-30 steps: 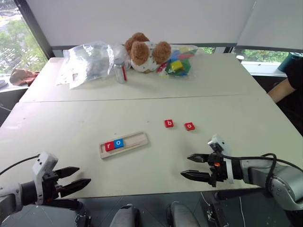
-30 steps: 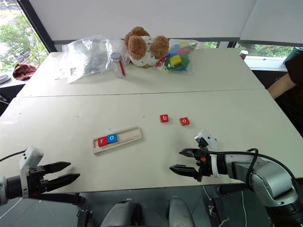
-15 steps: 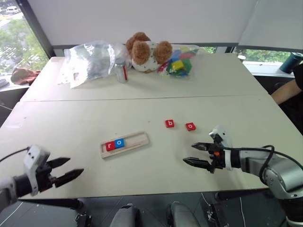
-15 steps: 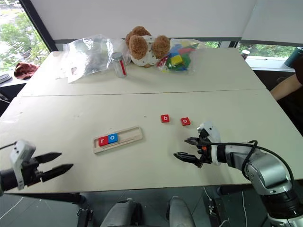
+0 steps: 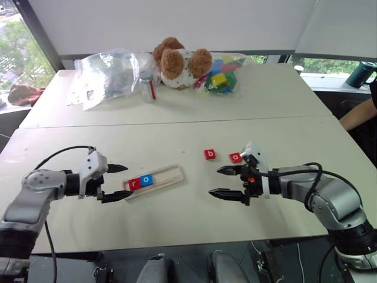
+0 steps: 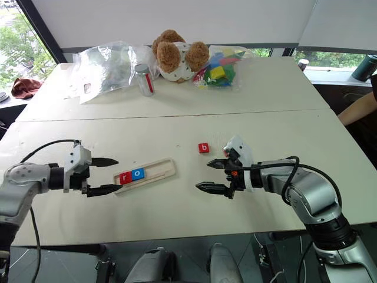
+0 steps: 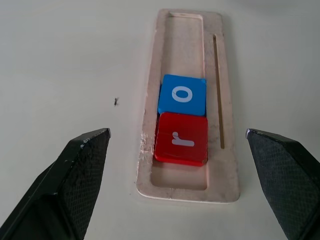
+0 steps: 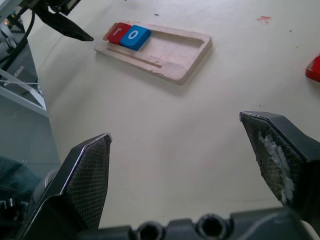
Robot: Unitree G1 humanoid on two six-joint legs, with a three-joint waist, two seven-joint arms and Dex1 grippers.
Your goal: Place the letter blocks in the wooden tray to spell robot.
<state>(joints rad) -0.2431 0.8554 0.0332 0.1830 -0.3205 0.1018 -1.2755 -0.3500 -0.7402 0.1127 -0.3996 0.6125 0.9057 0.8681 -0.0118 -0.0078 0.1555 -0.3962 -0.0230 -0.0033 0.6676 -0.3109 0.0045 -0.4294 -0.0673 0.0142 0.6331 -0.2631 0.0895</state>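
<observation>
Head views: a pale table [image 5: 177,135] carries one wooden tray [image 5: 168,175] near the front, left of centre, with two letter blocks in its left end, a red r [image 5: 135,183] and a blue o [image 5: 147,179] touching side by side. Right of the tray lie two loose red blocks, a b [image 5: 210,154] and, just beside the right gripper's far finger, an o [image 5: 235,157]. That makes four blocks counted. The left gripper [image 5: 114,182] hangs just left of the tray's left end, jaws wide apart and holding nothing. The right gripper [image 5: 222,181] hangs right of the tray and near the two loose blocks, jaws likewise spread and empty. At the far edge sit one teddy bear [image 5: 177,62], one clear plastic bag [image 5: 109,73], one small bottle [image 5: 147,87] with a red label, and one bag of coloured toy blocks [image 5: 221,78]. A person's arm [image 5: 356,115] shows at the far right.

Left wrist view: two black fingers [image 7: 75,172] stand wide on either side of the tray [image 7: 227,150]; the red r [image 7: 181,139] and blue o [image 7: 182,95] sit in its recess.

Right wrist view: its two fingers [image 8: 87,175] are spread over bare table; beyond lie the tray [image 8: 170,55] with both blocks, the other gripper's tip [image 8: 67,27], and the edge of one red block [image 8: 314,69]
</observation>
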